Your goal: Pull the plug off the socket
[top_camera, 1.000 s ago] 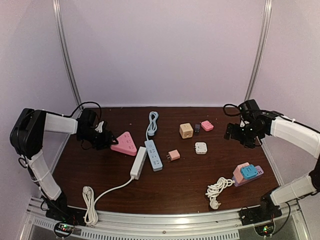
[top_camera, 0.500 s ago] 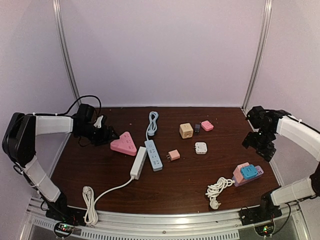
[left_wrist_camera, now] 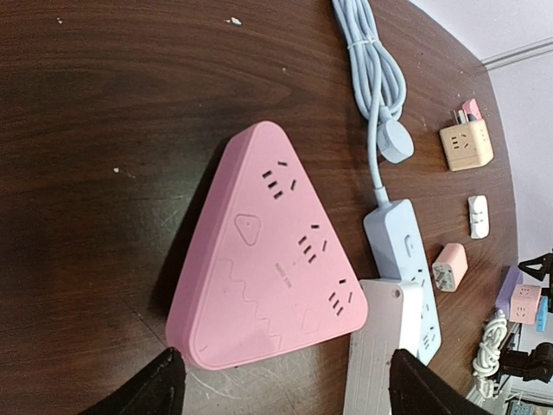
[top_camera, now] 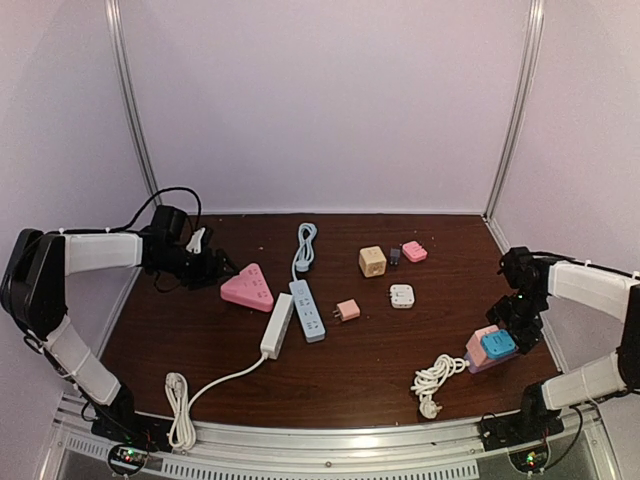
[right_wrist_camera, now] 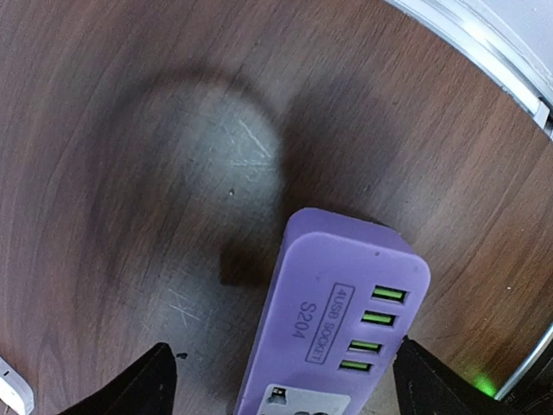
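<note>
Right claw (top_camera: 514, 314), jaws apart, has dropped from 2 o'clock to the purple socket (right_wrist_camera: 337, 320) at 4 o'clock on the tabletop (top_camera: 380, 370), its blue plug (top_camera: 497, 345) still seated, so gripping comes next; left claw (left_wrist_camera: 283, 389), apart, idles at 9 o'clock.

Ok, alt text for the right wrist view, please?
The end of a purple power strip with four green USB ports lies on a dark wooden table, seen from above. The right end effector hangs over it, open, a dark fingertip at each lower corner.
</note>
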Action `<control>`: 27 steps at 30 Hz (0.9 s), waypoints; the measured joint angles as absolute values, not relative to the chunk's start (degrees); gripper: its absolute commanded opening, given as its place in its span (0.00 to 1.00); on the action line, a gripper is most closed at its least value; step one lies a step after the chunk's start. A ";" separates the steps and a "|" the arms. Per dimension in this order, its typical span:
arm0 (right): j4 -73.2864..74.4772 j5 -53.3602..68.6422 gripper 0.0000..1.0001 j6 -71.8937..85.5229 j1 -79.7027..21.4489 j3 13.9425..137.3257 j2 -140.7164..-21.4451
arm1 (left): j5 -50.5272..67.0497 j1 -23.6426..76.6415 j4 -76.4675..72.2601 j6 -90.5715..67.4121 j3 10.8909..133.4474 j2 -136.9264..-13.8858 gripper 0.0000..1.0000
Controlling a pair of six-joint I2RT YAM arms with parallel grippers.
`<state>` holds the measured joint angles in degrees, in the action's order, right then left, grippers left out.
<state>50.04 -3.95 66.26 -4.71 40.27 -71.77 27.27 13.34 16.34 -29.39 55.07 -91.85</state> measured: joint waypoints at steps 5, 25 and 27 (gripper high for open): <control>45.84 -2.76 0.74 68.25 -4.47 38.11 -72.23 | 27.27 13.34 16.34 -29.39 54.94 -91.85 0.82; 30.52 5.15 0.21 56.99 -12.67 42.26 -79.90 | 26.46 13.34 16.51 -29.10 54.74 -91.88 0.82; 30.57 4.82 0.21 54.02 -16.64 47.40 -83.83 | 26.30 13.34 16.58 -29.04 54.74 -91.88 0.82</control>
<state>30.57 4.82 54.02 -16.64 47.40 -83.83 26.30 13.34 16.58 -29.04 54.74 -91.88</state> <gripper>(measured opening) 0.527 0.821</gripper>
